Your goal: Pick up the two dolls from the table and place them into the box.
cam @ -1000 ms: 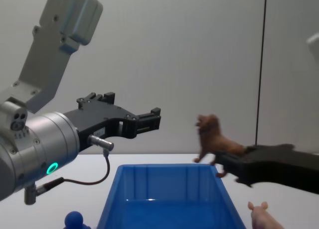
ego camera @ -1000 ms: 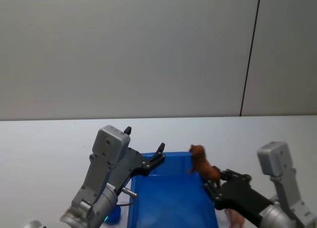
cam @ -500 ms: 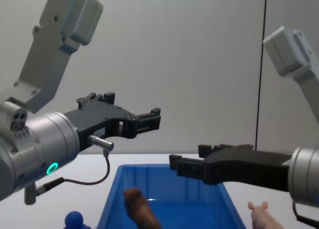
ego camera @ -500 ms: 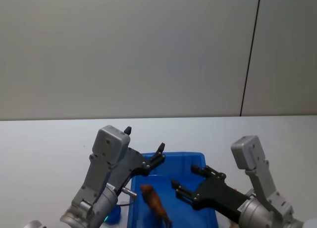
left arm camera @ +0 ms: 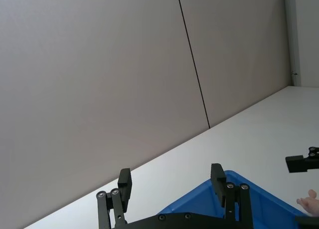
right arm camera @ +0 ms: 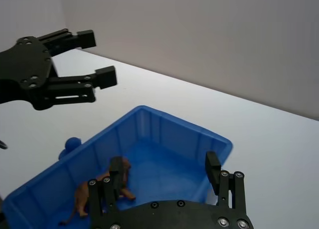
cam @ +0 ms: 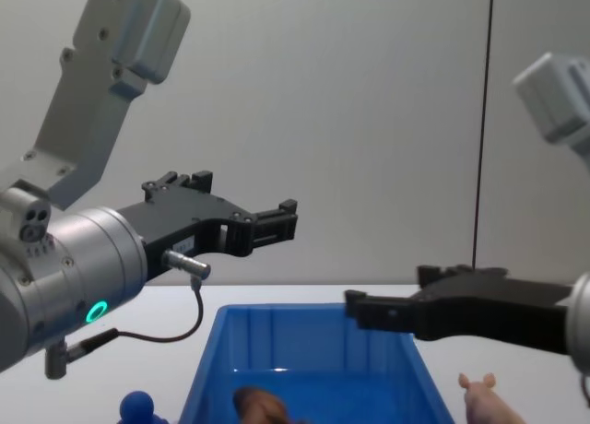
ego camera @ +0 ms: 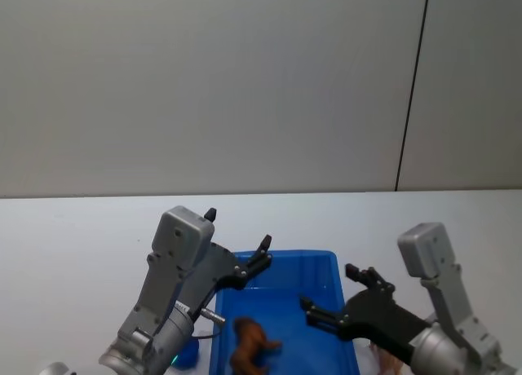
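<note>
The brown doll point(ego camera: 251, 346) lies on its side on the floor of the blue box point(ego camera: 285, 256), also seen as the brown doll point(right arm camera: 99, 189) and the brown doll point(cam: 261, 406). On the white table point(ego camera: 81, 244) just right of the box stands the pink pig doll point(cam: 484, 401). My right gripper point(ego camera: 330, 287) hovers open and empty over the box's right wall point(right arm camera: 164, 134), above the pig. My left gripper point(ego camera: 238, 228) hangs open and empty over the box's far left corner.
A small blue knob-shaped object point(cam: 138, 406) sits on the table left of the box. A plain grey wall with one dark vertical seam rises behind the table. White tabletop spreads to the left, right and beyond the box.
The brown doll has dropped from mid-fall to lie on the box floor. My right gripper, open, has drawn back to the right. The left arm has not moved.
</note>
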Controlling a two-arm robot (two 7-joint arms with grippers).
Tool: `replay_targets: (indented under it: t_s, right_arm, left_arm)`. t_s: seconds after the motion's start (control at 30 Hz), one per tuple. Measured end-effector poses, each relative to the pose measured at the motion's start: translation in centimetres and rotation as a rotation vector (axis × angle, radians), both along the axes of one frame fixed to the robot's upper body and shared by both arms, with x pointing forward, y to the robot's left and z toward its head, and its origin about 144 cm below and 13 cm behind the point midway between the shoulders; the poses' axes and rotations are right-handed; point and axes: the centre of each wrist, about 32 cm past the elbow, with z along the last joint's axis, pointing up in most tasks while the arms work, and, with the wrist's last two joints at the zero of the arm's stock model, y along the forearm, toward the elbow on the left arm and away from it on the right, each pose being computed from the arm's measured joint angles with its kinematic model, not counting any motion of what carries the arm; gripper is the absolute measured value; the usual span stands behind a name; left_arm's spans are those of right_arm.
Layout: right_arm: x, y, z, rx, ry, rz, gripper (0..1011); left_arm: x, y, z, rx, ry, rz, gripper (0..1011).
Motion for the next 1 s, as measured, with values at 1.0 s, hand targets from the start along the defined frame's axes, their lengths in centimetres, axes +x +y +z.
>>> replay_targets:
  t_s: [1.0]
  right_arm:
    - [-5.2, -2.9, -1.8, -0.111, 0.032, -0.236, 1001]
  left_arm:
    - [0.0, 0.0, 0.0, 0.0, 0.0, 0.0, 1001]
